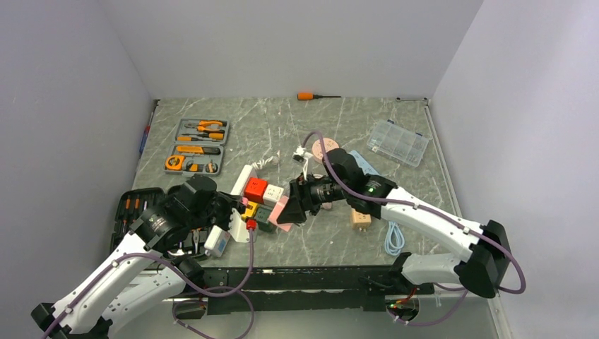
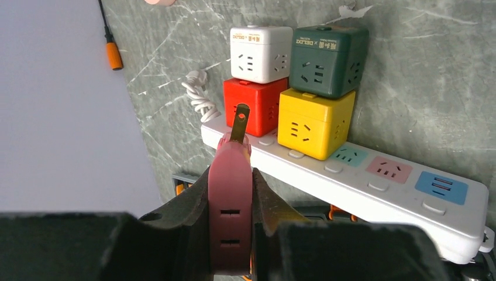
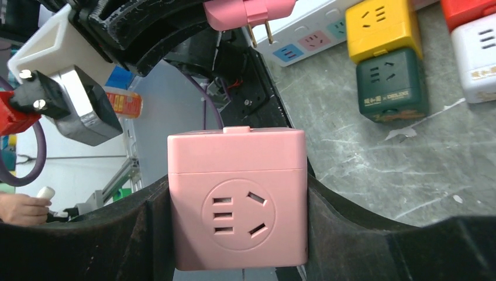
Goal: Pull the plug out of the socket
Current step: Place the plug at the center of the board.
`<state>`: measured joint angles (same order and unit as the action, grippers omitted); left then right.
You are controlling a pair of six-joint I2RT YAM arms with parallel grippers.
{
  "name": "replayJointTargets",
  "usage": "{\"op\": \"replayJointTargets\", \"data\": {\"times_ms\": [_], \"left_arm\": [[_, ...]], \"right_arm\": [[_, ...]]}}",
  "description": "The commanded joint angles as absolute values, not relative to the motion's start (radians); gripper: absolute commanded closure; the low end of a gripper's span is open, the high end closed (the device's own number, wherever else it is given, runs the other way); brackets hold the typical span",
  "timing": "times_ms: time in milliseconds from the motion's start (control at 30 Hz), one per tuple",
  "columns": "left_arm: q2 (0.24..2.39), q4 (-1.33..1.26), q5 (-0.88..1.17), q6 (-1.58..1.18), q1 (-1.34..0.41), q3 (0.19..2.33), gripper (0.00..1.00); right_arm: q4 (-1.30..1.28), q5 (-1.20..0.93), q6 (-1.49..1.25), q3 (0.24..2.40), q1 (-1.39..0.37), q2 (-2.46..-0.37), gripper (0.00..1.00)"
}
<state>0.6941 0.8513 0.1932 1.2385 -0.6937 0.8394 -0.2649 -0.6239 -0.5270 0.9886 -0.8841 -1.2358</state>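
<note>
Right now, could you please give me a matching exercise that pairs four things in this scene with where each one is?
Things:
1 pink cube adapter
2 flat pink plug
3 orange-handled screwdriver
4 clear compartment box

Places:
a at the middle of the table's far edge
b clamped in the right gripper
c on the table's far right part
d in the left gripper, prongs bare

Pairs: 1-b, 2-d, 3-a, 4-c
</note>
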Motion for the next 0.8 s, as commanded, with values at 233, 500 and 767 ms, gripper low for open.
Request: {"op": "replayJointTargets", "data": {"times_ms": [233, 500, 767], "left_arm": [[0.645, 0.809, 0.191, 1.236, -0.691, 0.804, 1.0], [0.654, 0.784, 0.221, 1.221, -0.695, 0.786, 1.0], [0.831, 0.83, 0.347, 1.117, -0.709, 0.943, 1.0]], "right_arm": [[-0.29, -0.513, -0.535, 0.973, -0.818, -1.085, 1.0], [-0.386, -0.33, -0.538, 0.834, -0.784, -0.991, 1.0], [-0.48, 0.058, -0.659, 0.696, -0.776, -1.081, 1.0]]}}
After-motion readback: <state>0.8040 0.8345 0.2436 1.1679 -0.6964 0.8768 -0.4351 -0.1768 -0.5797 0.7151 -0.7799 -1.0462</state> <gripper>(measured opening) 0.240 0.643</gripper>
